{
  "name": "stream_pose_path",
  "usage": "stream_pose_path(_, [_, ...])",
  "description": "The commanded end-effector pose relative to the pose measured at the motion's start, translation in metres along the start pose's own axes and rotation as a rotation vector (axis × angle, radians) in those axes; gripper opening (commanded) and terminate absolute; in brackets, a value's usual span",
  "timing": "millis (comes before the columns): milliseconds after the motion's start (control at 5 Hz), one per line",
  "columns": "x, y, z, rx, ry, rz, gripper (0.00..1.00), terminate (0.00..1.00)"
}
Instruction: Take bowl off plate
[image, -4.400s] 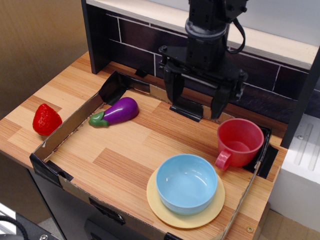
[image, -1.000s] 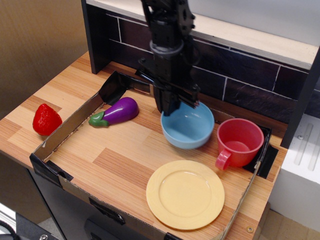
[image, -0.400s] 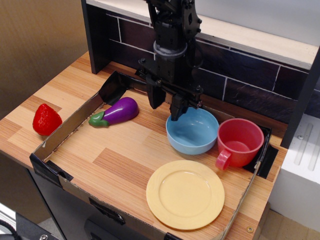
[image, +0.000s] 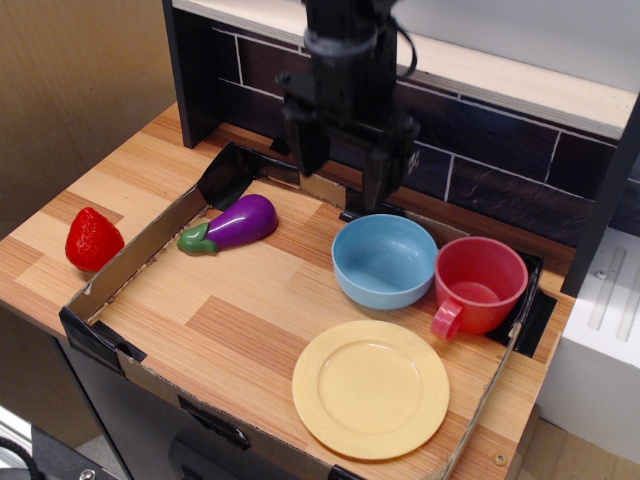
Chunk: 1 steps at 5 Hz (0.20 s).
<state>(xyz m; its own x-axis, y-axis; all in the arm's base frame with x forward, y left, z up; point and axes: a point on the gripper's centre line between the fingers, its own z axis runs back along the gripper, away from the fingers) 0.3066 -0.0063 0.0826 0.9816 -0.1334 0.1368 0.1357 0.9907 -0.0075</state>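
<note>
The light-blue bowl (image: 385, 260) stands on the wooden tray floor, just left of the red cup (image: 478, 285) and behind the plate. The pale-yellow plate (image: 371, 388) lies bare at the front of the tray. My gripper (image: 342, 178) is open and empty, raised above and behind the bowl's left rim, its two black fingers pointing down and apart from the bowl.
A purple eggplant (image: 235, 224) lies at the tray's left. A red strawberry (image: 92, 239) sits outside the tray (image: 140, 262) on the table's left. A dark brick wall and a shelf stand behind. A white unit stands at the right.
The bowl was carried off the plate and set down beside the red cup. My gripper opened, let it go and has risen up and back.
</note>
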Motion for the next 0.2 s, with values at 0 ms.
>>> stream_pose_path(0, [0.0058, 0.0095, 0.0231, 0.007, -0.063, 0.002, 1.00, 1.00])
